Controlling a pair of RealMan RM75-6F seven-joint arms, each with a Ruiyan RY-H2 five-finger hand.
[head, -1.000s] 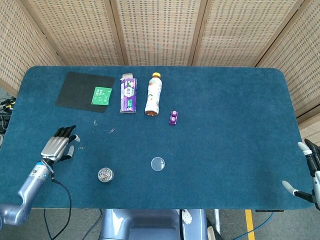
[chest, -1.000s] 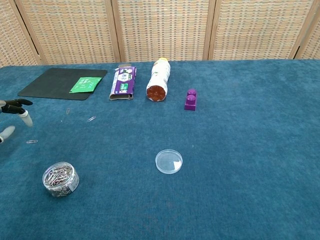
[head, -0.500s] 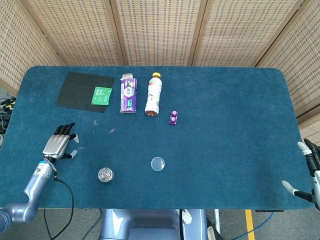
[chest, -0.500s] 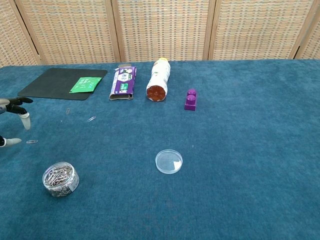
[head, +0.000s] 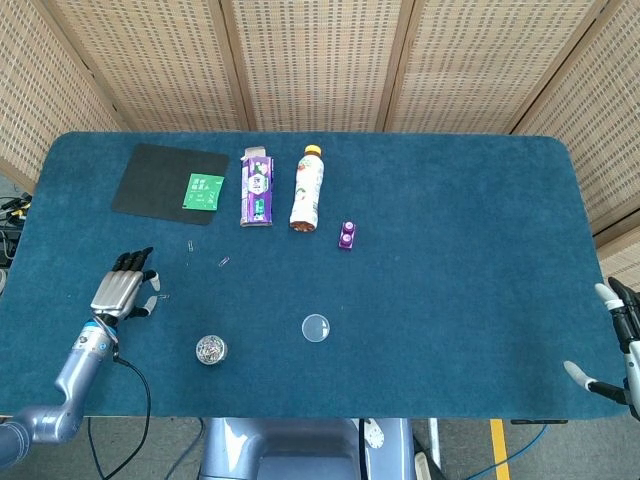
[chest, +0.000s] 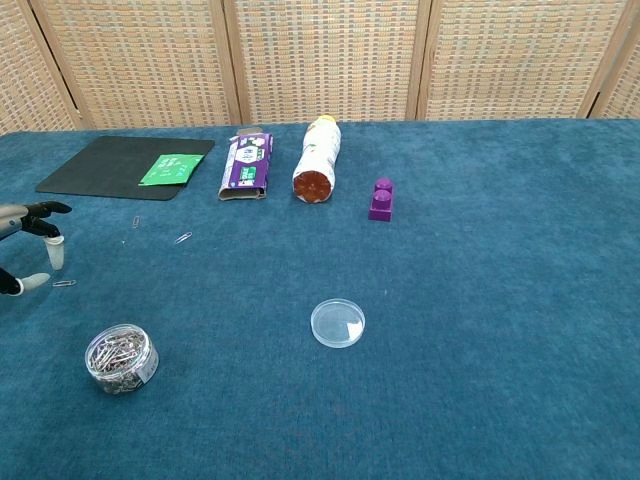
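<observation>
No legible text. Green card (head: 204, 190), purple box (head: 257, 188) and bottle (head: 307, 188) carry print, but chars too small to read in either view.

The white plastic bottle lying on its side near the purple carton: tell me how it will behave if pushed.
The white plastic bottle with the yellow cap lies on its side, so a sideways push would probably roll it across the blue cloth table. Pushed toward the purple carton, it would likely bump it. It looks rigid, probably not floppy.
</observation>
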